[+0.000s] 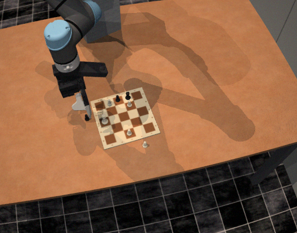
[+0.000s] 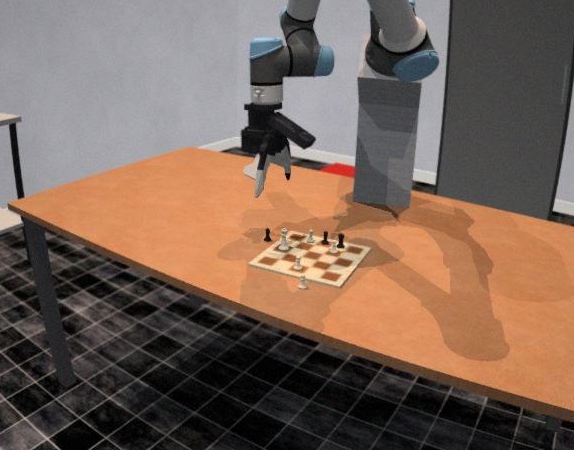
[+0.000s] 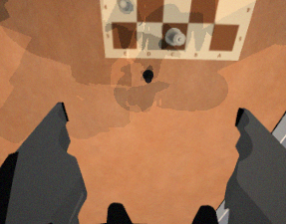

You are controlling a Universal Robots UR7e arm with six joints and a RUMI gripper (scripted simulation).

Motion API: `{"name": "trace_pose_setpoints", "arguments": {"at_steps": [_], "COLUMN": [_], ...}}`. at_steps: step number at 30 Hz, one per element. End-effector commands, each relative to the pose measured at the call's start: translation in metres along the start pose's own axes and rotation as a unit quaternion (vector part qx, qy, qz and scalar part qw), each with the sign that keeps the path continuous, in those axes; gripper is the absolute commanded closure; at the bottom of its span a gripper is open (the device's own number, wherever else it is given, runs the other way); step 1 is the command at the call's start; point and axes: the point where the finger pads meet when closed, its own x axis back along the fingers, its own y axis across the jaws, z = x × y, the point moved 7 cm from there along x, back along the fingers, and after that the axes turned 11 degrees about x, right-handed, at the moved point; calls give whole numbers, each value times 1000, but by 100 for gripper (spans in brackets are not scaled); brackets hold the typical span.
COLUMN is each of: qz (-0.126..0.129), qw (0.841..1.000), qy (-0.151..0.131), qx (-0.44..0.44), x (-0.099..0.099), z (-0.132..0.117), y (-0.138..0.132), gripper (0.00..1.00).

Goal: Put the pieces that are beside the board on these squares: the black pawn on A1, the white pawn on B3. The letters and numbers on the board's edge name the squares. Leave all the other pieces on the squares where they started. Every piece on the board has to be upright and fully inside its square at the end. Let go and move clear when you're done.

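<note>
The loose black pawn [image 1: 87, 117] [image 2: 267, 235] [image 3: 147, 76] stands upright on the table, just off the board's lettered edge near columns C and D. The loose white pawn [image 1: 145, 144] [image 2: 302, 282] stands upright beyond the column A side; it is outside the wrist view. The board [image 1: 123, 116] [image 2: 331, 275] [image 3: 223, 37] has both column A corner squares bare. The light middle square of column B, B3 [image 1: 125, 124], is bare. My gripper [image 1: 82, 111] [image 2: 273, 185] [image 3: 150, 106] is open and empty, high above the table; the black pawn lies ahead of the fingertips in the wrist view.
A tall white piece [image 1: 104, 119] [image 2: 283, 240] [image 3: 175, 37] stands on column C, nearest the black pawn. A white pawn [image 1: 129, 132] [image 2: 297, 263] stands on A3, beside B3. Several black and white pieces stand towards the column E side, including a black pawn [image 1: 117, 98] [image 2: 325, 238].
</note>
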Motion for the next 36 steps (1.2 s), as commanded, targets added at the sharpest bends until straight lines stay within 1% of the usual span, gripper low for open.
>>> {"name": "trace_pose_setpoints", "arguments": {"at_steps": [1, 4, 6, 7, 10, 14, 17, 21, 23, 24, 29, 36], "qz": [0, -1, -1, -2, -2, -3, -4, -4, -4, -5, -6, -7], "qw": [990, 982, 982, 971, 959, 938, 919, 890, 890, 866, 824, 752], "qy": [-14, -13, -13, -15, -13, -11, -10, -8, -8, -10, -9, -9], "qx": [-138, -189, -189, -237, -282, -346, -394, -456, -456, -499, -567, -659], "x": [-5, -7, -7, -7, -9, -12, -14, -16, -16, -16, -19, -22], "z": [1, 0, 0, 0, -1, -2, -3, -5, -5, -5, -7, -9], "y": [4, 4, 4, 5, 5, 5, 5, 4, 4, 4, 3, 1], "gripper": [0, 0, 0, 0, 0, 0, 0, 0, 0, 0, 0, 0]}}
